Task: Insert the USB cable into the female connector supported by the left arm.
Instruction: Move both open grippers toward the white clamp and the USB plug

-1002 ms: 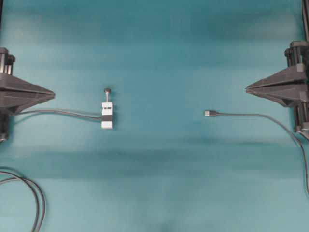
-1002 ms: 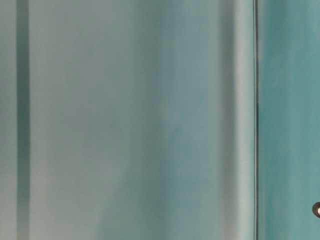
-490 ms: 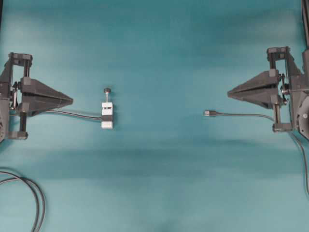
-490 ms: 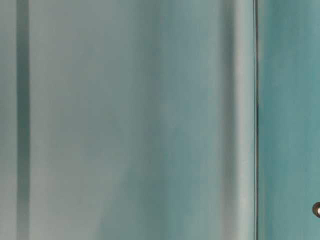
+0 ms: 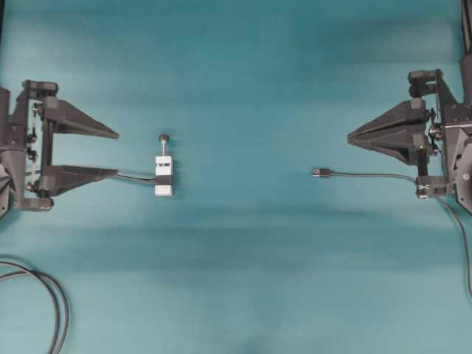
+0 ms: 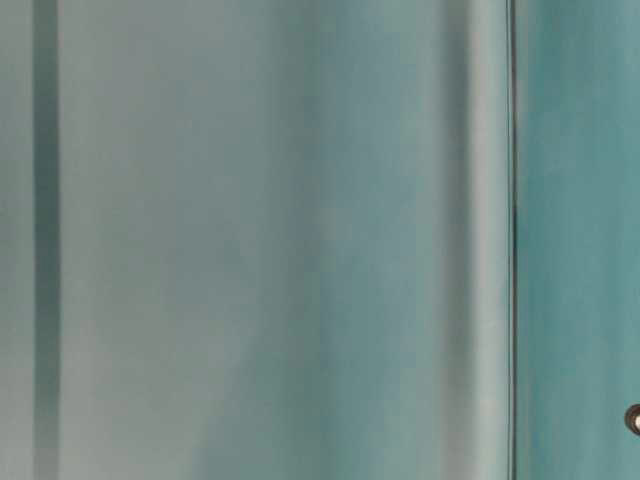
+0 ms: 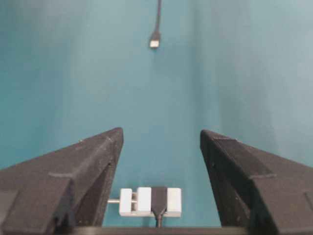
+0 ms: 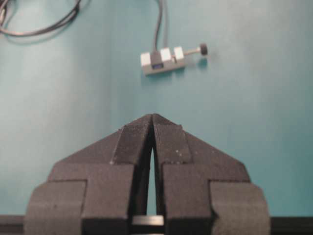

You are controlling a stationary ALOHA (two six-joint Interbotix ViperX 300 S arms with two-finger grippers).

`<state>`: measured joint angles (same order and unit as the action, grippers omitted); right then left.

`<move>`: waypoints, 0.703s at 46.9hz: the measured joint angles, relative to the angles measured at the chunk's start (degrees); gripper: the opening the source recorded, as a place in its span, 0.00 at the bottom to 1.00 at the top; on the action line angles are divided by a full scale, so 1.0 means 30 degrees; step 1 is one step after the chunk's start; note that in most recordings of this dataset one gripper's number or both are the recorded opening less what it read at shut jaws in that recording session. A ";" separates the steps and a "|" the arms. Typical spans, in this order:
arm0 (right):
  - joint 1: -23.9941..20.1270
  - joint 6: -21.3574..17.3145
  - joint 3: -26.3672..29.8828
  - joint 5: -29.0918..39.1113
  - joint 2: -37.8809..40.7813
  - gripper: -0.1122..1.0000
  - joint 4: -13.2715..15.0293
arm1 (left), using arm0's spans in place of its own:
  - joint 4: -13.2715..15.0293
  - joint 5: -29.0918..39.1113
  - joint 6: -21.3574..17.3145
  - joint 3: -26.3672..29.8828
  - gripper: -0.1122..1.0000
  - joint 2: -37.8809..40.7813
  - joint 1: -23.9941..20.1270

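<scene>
- Step in hand: approach. Nothing is grasped; both task items lie free on the teal table [image 5: 243,66].
- Left gripper [image 5: 116,153]: fingers spread wide, empty. It points at the connector [image 5: 164,175] from the left of the overhead view, tips just short of the white block.
- In the left wrist view the connector [image 7: 150,201] sits low between the two fingers, centred in the gap, touching neither.
- The connector lies flat, its dark lead running back under the lower left finger; the pin with black knob sticks out on the far side.
- Right gripper [image 5: 349,138]: fingers pressed together, holding nothing; the right wrist view shows them [image 8: 152,117] meeting at the tips.
- USB cable [image 5: 369,175]: plug end [image 5: 320,172] rests on the table, well apart from the connector, below and just ahead of the right gripper's tip.
- Table-level view shows only blurred teal; no use here.
- Looped cables [image 5: 51,295] lie in the lower left corner, clear of the work.
- Next move, judged: left gripper advances and closes across the white block, avoiding the pin. Right gripper must open before taking the plug.
</scene>
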<state>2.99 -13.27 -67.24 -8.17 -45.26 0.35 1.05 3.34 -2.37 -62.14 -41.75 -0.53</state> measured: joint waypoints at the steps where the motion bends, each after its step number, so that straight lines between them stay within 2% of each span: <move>1: 0.0000 -0.0059 -0.0029 0.0059 0.0000 0.10 0.0000 | 0.0000 0.0000 0.0000 0.0000 0.76 0.0059 -0.0029; 14: 0.0146 -0.0059 -0.0088 0.0498 0.1172 0.10 0.0029 | 0.0000 -0.1230 0.0000 0.0059 0.79 0.1436 -0.0352; 26: 0.0293 -0.0176 -0.0586 0.0557 0.3545 0.10 0.0029 | -0.0029 -0.2725 0.0000 0.0059 0.93 0.2900 -0.0703; 33: 0.0293 -0.0176 -0.0879 0.0557 0.4131 0.10 0.0029 | -0.0029 -0.2959 0.0000 -0.0176 0.94 0.3750 -0.0732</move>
<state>3.87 -13.80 -69.87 -6.50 -32.87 0.44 0.97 -5.54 -2.37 -62.67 -30.50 -2.72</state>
